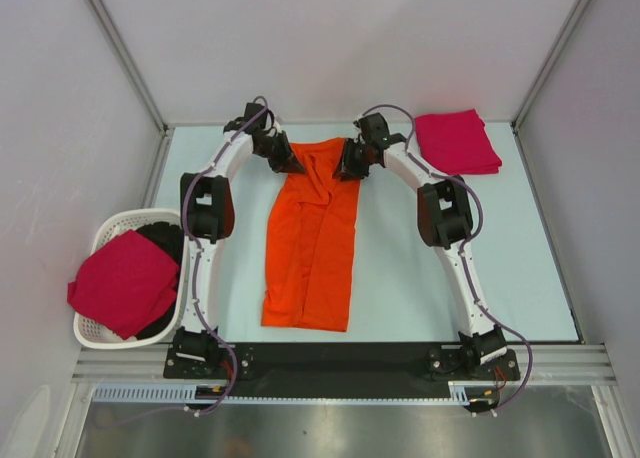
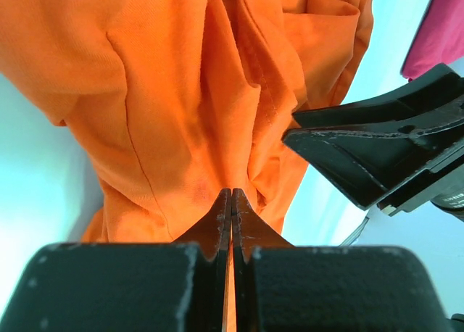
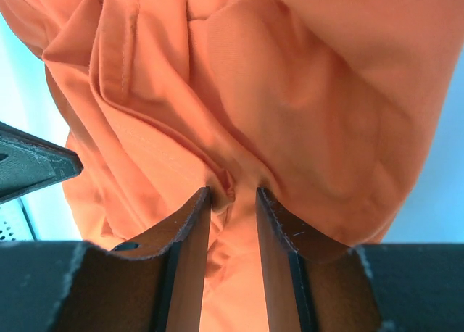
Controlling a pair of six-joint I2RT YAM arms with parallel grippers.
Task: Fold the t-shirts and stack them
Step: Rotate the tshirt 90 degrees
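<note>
Near left corner of the table: white basket, a loose crimson t-shirt draped over its rim, dark cloth under it.

Table centre: orange t-shirt, folded into a long strip running from near the near edge towards the far edge, with its far end bunched.

Left gripper: at the strip's far end, fingers pressed together, empty, just over the orange fabric.

Right gripper: just beside it, jaws narrow, closing around a pucker of the same fabric.

Far right corner: folded crimson t-shirt, flat.
</note>
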